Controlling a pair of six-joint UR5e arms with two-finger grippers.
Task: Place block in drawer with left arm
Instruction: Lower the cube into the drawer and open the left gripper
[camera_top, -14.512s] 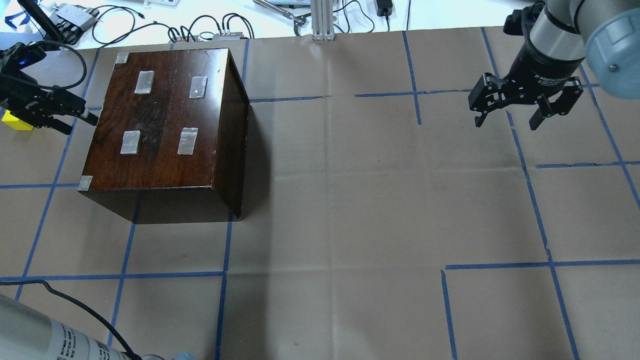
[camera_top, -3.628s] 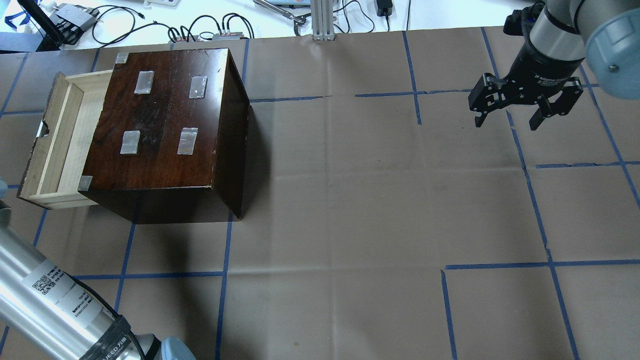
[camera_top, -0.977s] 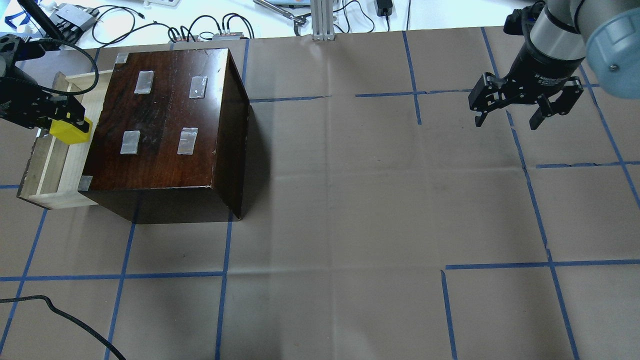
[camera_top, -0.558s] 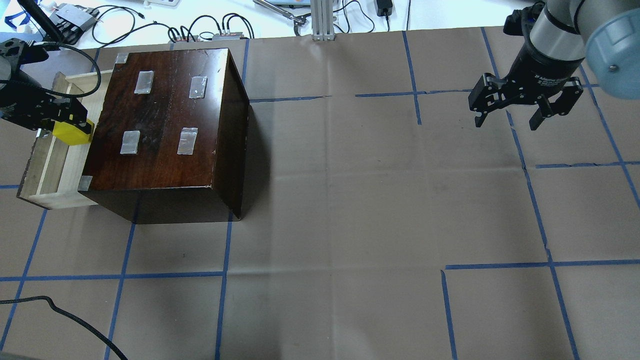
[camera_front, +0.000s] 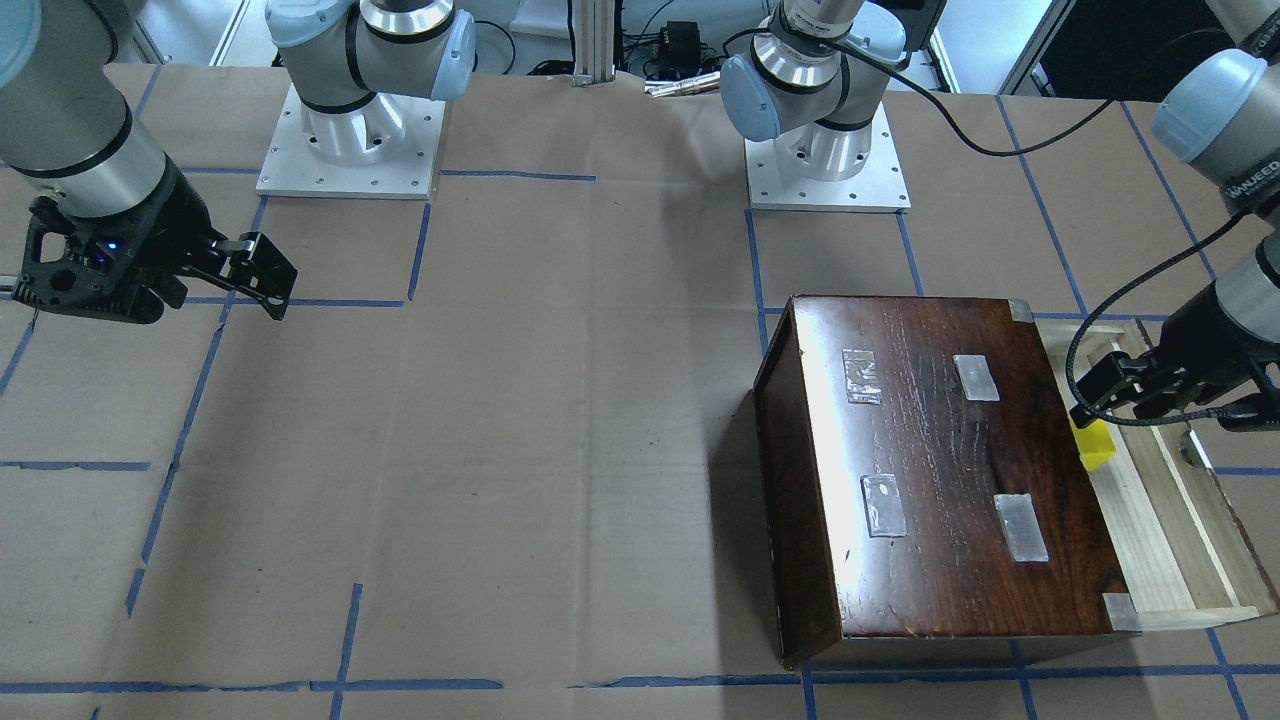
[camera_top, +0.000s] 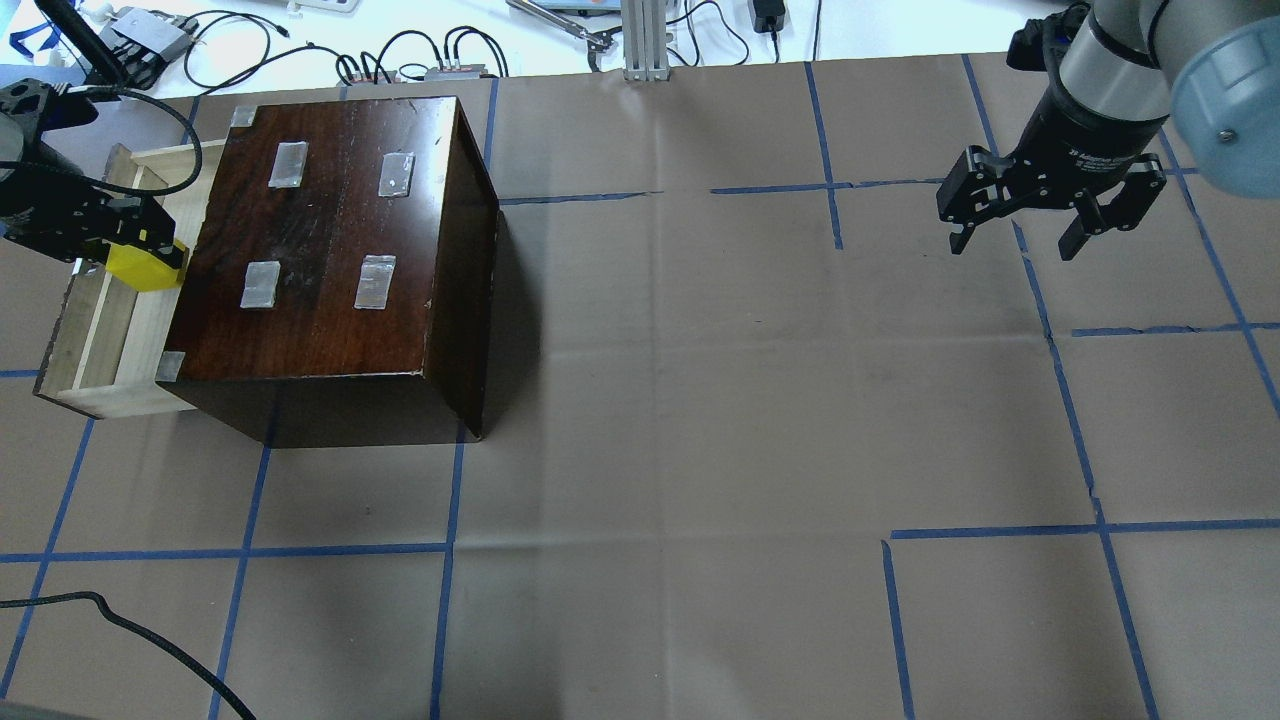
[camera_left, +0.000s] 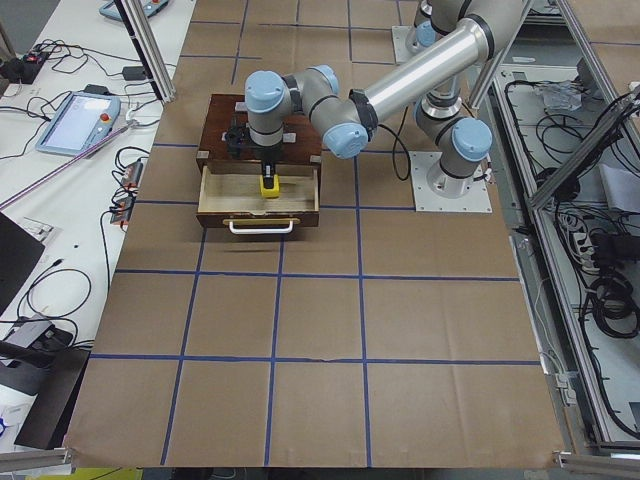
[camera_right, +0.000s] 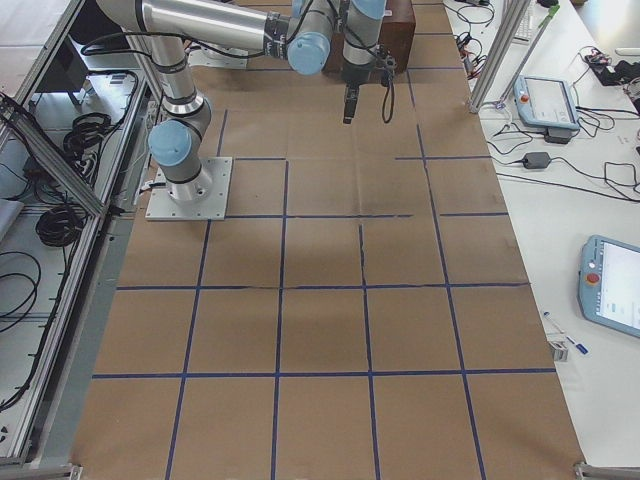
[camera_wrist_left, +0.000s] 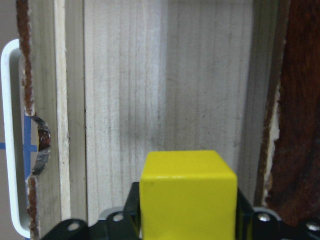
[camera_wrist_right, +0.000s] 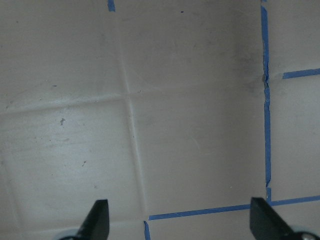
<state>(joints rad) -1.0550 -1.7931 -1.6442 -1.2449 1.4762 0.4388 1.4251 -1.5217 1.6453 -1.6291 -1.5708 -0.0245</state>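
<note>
A glossy dark-brown wooden cabinet (camera_top: 330, 240) with four patches of clear tape (camera_top: 375, 282) on its top stands on a table covered in brown paper with a blue tape grid (camera_top: 700, 400). From the cabinet's face on the robot's left side a shallow drawer of pale unfinished wood (camera_top: 125, 335) stands partly open. Its dark front panel, the part farthest from the cabinet, carries a white handle (camera_wrist_left: 10, 140) and a small finger notch (camera_wrist_left: 40, 145).

The left arm's black two-finger gripper (camera_top: 138, 250) hangs over the open drawer with its fingers opening around a small bright yellow rectangular block (camera_top: 143, 268). The block sits within the drawer's outline, just beside the cabinet's front edge and about halfway along the drawer's length. In the left wrist view it fills the lower middle, with the drawer's pale grained floor spreading out beyond it. Whether the block touches that floor cannot be told.

The right arm's black two-finger gripper (camera_top: 1015, 240) is well apart from the cabinet, out past the side opposite the drawer. It points down at the paper with its fingers spread wide and nothing between them.
</note>
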